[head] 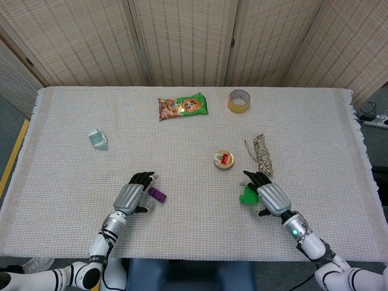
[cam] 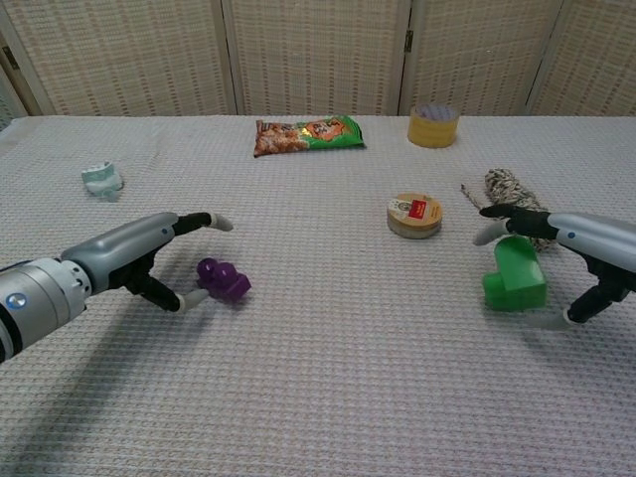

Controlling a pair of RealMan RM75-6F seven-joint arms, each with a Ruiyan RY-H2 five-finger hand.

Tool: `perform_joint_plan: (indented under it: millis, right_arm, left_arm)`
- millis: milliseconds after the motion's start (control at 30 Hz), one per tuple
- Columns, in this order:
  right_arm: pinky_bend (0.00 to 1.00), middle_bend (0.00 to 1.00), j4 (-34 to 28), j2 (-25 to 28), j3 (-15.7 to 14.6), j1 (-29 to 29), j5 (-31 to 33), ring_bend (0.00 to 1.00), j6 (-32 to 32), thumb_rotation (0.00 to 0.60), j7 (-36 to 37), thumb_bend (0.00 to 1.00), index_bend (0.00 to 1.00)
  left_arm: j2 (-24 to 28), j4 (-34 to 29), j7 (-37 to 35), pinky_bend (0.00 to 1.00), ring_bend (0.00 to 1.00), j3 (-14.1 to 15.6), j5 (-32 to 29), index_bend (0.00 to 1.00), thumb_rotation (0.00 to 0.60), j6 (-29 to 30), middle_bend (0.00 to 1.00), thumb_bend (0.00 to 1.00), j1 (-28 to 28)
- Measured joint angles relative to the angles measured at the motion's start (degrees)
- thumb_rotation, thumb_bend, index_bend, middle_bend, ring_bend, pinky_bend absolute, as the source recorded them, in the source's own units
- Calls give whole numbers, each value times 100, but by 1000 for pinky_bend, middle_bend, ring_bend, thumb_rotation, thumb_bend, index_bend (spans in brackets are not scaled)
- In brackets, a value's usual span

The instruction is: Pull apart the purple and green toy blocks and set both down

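Note:
The purple block (cam: 223, 280) (head: 157, 194) lies on the table just right of my left hand (cam: 149, 258) (head: 134, 195), whose fingers are spread with the thumb tip touching the block. The green block (cam: 515, 278) (head: 247, 195) rests on the cloth at the right. My right hand (cam: 571, 260) (head: 267, 197) arches around it with fingers apart, no longer gripping it. The two blocks are far apart.
A round tin (cam: 414, 215) stands right of centre, with a twine bundle (cam: 512, 188) just behind my right hand. A snack packet (cam: 307, 134) and a tape roll (cam: 432, 125) lie at the back. A small pale object (cam: 101, 179) sits at the left.

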Motion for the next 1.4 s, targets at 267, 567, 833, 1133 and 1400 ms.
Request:
perform_joint_plan:
  millis: [267,567,833,1133,1400]
  right_arm:
    - [0,0,-280,226,21,19,5,0,35,600,-16,270,5]
    - [0,0,-1022,940,46,-80,-135,0,454,600,-141,270,4]
    - [0,0,-2149,1798,-145,-623,-320,0,1221,600,-1326,270,4]
    - [0,0,-2477,1945,-426,-1832,-552,0,2612,600,-2861,270,4]
    - [0,0,-2409,1872,-544,-2304,-671,0,2965,600,-2998,271,4]
  left_arm:
    - [9,-32,-85,0,0,-20,42,104,600,-18,59,440,18]
    - [518,-651,127,0,0,44,114,12,600,-100,0,408,8]
    - [1432,-1468,371,0,0,301,519,0,600,20,0,395,114]
    - [2261,-1828,661,0,0,1106,1805,0,600,1501,0,391,1001]
    - [2507,-1223,577,0,0,1559,2331,5,600,2912,0,391,2097]
